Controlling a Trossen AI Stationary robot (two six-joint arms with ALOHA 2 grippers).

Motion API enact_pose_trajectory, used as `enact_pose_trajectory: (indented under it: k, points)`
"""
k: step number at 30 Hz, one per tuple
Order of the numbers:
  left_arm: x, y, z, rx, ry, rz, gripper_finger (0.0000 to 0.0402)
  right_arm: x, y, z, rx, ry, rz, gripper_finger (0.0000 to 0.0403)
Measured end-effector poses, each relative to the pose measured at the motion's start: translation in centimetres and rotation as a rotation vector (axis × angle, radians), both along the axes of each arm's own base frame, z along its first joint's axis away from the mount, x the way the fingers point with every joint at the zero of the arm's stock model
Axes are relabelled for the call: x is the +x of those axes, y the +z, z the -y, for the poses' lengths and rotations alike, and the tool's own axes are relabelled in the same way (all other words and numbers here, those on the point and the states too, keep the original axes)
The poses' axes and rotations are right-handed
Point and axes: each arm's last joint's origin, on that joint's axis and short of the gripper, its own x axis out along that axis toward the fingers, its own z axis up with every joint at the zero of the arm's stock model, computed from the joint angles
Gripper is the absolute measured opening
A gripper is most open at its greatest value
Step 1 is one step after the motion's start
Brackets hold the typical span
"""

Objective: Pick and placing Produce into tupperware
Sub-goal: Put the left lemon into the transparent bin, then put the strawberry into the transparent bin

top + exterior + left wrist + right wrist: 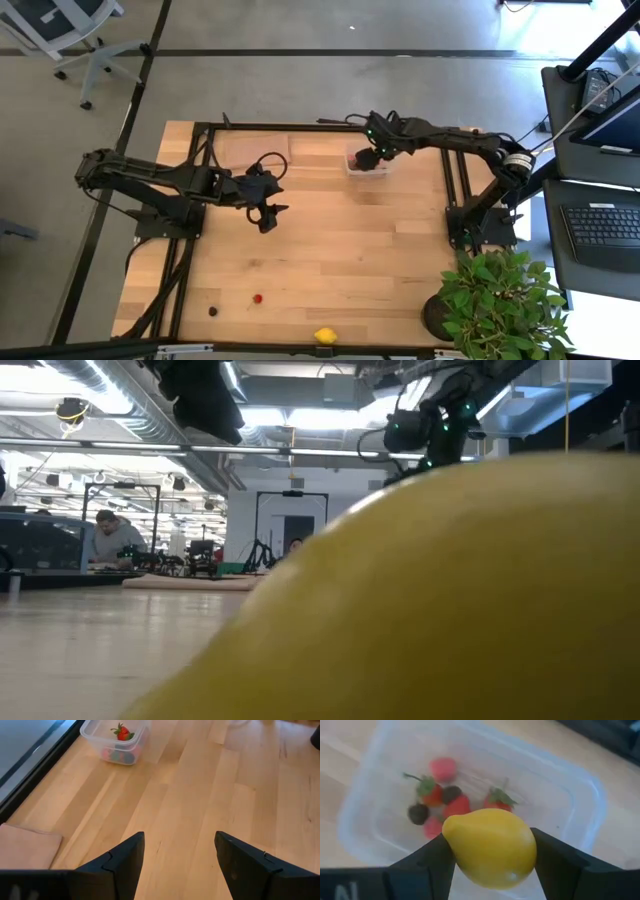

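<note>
Right hand (490, 865) clamps my lemon (490, 847) above the part-filled tupperware (580, 805); left hand (177, 855), fingers apart, waits; three tabletop (350, 250) pieces remain.

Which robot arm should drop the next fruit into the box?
The right. The right gripper already holds a lemon just above the tupperware. The left gripper is open, empty, and hovers mid-table away from it.

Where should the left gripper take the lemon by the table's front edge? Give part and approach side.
Grip the loose lemon across its fat middle, straight down from above. It lies on its side, long axis left-right in the high view, so the open left gripper would likely hold best across the short width, not the tapered ends.
</note>
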Motion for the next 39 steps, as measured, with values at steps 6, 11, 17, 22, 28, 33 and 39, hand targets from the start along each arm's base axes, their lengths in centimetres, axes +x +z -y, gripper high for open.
enact_pose_trajectory:
  k: [6, 11, 17, 22, 28, 33, 39]
  points:
    - [0.0, 0.0, 0.0, 0.000, 0.000, 0.001, 0.0234, -0.5, -1.3, -0.2, 0.012, -0.005, -0.020, 0.0271]
    - [0.0, 0.0, 0.0, 0.000, 0.000, 0.001, 0.0234, -0.1, -1.2, 0.1, -0.013, -0.001, 0.021, 0.0297]
    - [-0.1, -0.1, 0.2, -0.063, -0.044, -0.017, 0.0234, 0.9, 0.2, 0.2, -0.017, 0.055, 0.101, 0.0300]
    - [-0.5, -0.5, 0.9, -0.217, -0.163, -0.085, 0.0234, 3.2, 3.2, -1.3, 0.072, 0.247, 0.271, 0.0302]
    - [-1.2, -1.0, 2.1, -0.261, -0.247, -0.167, 0.0234, 6.6, 6.7, -6.5, 0.075, 0.542, 0.413, 0.0302]
    - [-2.5, -2.2, 3.2, -0.273, -0.164, -0.347, 0.0234, 8.7, 7.9, -12.1, -0.019, 0.770, 0.504, 0.0302]
    - [-2.7, -3.8, 5.7, -0.267, -0.179, -0.487, 0.0234, 9.6, 7.8, -17.7, -0.212, 0.994, 0.537, 0.0303]
